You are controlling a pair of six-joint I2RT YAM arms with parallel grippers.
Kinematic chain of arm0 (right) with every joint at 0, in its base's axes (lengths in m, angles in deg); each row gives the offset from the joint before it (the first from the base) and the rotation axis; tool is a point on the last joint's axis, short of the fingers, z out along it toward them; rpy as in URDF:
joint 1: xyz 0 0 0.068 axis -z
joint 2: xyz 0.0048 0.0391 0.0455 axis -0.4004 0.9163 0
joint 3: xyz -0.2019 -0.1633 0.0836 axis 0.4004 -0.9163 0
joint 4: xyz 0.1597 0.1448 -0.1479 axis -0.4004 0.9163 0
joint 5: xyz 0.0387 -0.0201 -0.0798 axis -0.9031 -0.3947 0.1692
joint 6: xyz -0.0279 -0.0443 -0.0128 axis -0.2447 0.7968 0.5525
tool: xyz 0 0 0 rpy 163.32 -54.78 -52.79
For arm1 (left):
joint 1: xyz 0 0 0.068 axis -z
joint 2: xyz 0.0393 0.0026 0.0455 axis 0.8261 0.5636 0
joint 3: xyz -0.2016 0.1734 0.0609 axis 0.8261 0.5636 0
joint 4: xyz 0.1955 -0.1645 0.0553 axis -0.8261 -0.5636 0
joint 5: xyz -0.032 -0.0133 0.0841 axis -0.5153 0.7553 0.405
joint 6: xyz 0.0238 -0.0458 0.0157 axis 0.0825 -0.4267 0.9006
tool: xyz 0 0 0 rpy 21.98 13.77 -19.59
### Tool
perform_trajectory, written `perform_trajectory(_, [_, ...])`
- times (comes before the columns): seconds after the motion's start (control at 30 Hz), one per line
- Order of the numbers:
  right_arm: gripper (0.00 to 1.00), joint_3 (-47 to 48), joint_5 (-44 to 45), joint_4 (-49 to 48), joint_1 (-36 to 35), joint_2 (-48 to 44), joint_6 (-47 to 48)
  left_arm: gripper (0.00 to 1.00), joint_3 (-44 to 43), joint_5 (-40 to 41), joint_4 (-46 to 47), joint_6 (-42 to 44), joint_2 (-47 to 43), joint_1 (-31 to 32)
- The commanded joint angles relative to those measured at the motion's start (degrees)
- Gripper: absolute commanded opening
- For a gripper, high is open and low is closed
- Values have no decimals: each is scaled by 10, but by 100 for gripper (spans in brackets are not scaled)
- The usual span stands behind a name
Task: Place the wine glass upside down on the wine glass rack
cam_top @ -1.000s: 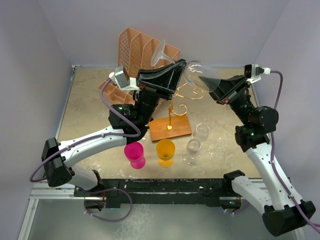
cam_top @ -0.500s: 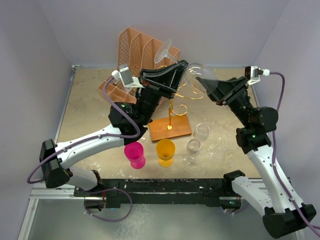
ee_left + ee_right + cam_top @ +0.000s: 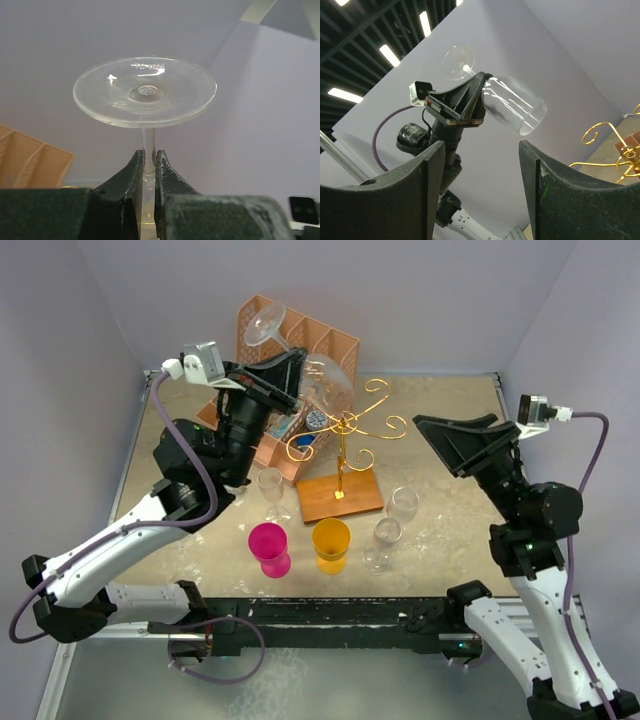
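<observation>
1. Wine glass [image 3: 325, 388], clear and long-stemmed, is held in the air at the back left of the beige speckled table [image 3: 450, 530]. It is tilted, with its round foot up and back and its bowl mouth pointing down towards the rack.
2. The left gripper [image 3: 290, 358] is pinched on the stem just below the foot. In the left wrist view, both fingers press the stem from either side.
3. The wine glass rack [image 3: 343, 455], a thin gold wire stand with curled arms on a flat brown wooden base, stands mid-table. The glass is not on it: in the top view the bowl overlaps the rack's back left arm.
4. The right gripper [image 3: 425, 425] has its fingers spread wide and holds nothing. It hangs right of the rack, facing the glass.
5. A peach plastic slotted file organizer [image 3: 250, 335] sits behind and under the held glass, close to the rack's left side.
6. A small clear glass [image 3: 270, 485] stands beside the wooden base on the left, under the left arm.
7. A pink plastic cup [image 3: 268, 545] and an orange plastic cup [image 3: 331, 543] stand in front of the base.
8. Two more clear glasses [image 3: 387, 530] cluster at the base's right front corner.
</observation>
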Motion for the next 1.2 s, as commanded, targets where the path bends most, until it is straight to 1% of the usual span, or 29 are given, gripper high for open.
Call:
perform_trajectory(0.0, [63, 34, 57, 65, -2, -23, 74, 0, -43, 90, -168, 112, -45, -3])
perform_trajectory(0.13, [63, 58, 103, 113, -2, -33, 119, 0, -21, 158, -259, 173, -89, -3])
perform_trajectory(0.27, [63, 68, 130, 133, -2, -32, 149, 0, 34, 224, -296, 201, -130, -4])
perform_trajectory(0.33, [63, 70, 139, 138, -2, -31, 159, 0, 48, 239, -305, 204, -139, -8])
perform_trajectory(0.43, [63, 69, 151, 141, -2, -31, 170, 0, 61, 235, -313, 202, -135, -27])
perform_trajectory(0.5, [62, 65, 157, 145, -3, -31, 170, 0, 65, 203, -318, 187, -123, -59])
perform_trajectory(0.57, [62, 62, 157, 145, -3, -33, 171, 0, 73, 158, -318, 162, -110, -105])
perform_trajectory(0.63, [62, 59, 157, 143, -2, -38, 172, 0, 91, 110, -300, 152, -100, -140])
perform_trajectory(0.8, [62, 55, 159, 149, -2, -45, 170, 0, 124, 3, -241, 128, -71, -204])
perform_trajectory(0.93, [62, 57, 164, 152, -2, -45, 172, 0, 161, -84, -160, 120, -63, -237])
perform_trajectory(1.0, [62, 58, 167, 152, -2, -46, 173, 0, 166, -129, -141, 121, -52, -248])
perform_trajectory(1.17, [62, 60, 170, 152, -2, -52, 178, 0, 212, -183, -88, 122, -44, -260])
